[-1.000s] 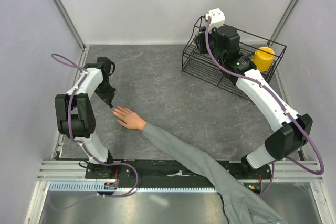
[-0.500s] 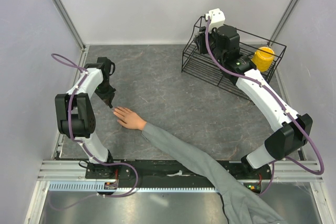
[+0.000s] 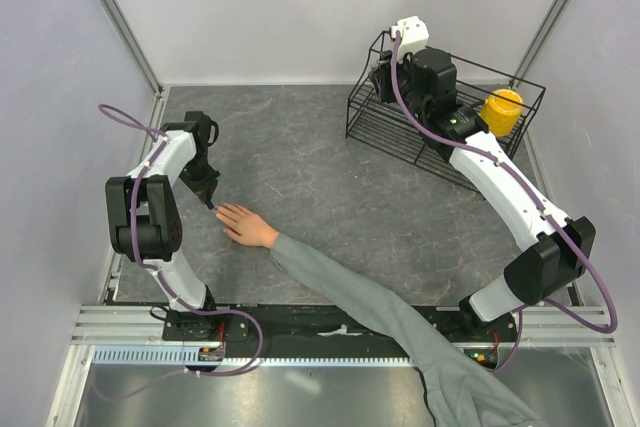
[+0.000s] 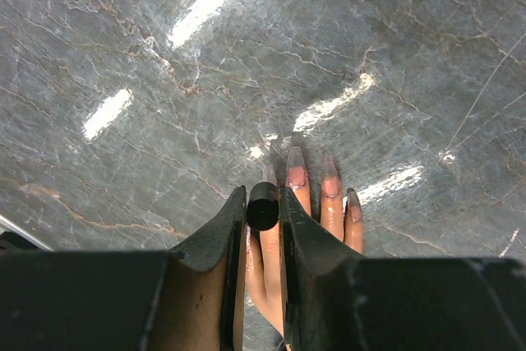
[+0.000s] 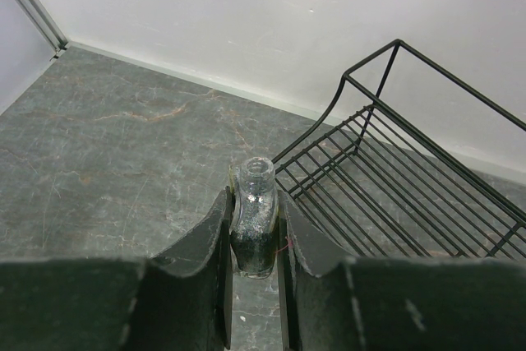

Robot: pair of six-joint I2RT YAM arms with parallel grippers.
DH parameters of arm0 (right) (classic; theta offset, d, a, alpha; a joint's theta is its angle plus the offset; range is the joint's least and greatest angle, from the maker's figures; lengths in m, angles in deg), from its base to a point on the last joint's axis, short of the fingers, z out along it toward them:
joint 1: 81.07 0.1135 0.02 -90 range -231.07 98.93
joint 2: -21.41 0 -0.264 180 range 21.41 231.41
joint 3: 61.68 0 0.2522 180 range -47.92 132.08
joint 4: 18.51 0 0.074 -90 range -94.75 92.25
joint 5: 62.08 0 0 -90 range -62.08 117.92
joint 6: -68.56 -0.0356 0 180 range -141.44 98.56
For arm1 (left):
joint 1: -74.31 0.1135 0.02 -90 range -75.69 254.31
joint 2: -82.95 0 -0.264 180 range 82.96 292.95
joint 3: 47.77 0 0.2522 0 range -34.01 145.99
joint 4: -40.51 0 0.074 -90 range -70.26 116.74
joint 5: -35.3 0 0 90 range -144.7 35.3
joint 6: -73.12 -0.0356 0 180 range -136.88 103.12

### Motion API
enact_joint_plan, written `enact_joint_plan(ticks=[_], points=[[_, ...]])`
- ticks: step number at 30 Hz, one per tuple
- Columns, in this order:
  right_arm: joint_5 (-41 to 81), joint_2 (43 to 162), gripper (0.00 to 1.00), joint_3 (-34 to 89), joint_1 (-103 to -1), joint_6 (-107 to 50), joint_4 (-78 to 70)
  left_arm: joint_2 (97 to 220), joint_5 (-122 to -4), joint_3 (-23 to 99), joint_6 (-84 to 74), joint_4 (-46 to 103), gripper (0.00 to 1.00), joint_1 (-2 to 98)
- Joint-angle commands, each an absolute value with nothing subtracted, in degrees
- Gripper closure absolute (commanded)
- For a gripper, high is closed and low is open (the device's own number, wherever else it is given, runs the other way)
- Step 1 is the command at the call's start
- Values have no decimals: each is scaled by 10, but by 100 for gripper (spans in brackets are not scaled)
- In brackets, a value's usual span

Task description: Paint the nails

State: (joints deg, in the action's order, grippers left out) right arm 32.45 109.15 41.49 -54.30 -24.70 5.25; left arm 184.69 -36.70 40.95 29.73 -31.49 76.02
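Observation:
A bare hand (image 3: pixel 245 224) in a long grey sleeve (image 3: pixel 380 312) lies flat on the table, fingers pointing up-left. In the left wrist view its nails (image 4: pixel 296 177) show past my fingertips; those I can see carry a dark or pinkish coat. My left gripper (image 4: pixel 262 196) hovers just over the fingers, shut on a small black round brush cap (image 4: pixel 263 208); the brush tip is hidden below. From above, this gripper (image 3: pixel 207 191) sits right at the fingertips. My right gripper (image 5: pixel 253 221), near the basket (image 3: pixel 383 75), is shut on an open glass bottle (image 5: pixel 253 232) of dark glittery polish.
A black wire basket (image 3: pixel 362 133) stands at the back right, with a yellow container (image 3: pixel 502 110) in its right end. Its rim (image 5: pixel 386 59) rises just right of the held bottle. Side walls close in the table on the left, right and back.

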Motion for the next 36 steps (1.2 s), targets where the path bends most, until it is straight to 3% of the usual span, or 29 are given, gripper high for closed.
enact_joint_plan(ticks=[1, 16, 36], points=[[322, 1089, 100, 440, -544, -250, 31, 1845, -344, 406, 305, -315, 98, 769], [319, 1091, 100, 448, -543, -250, 32, 1860, -320, 475, 283, -308, 98, 786], [320, 1068, 100, 420, -544, -253, 29, 1843, -335, 438, 302, -333, 98, 749]])
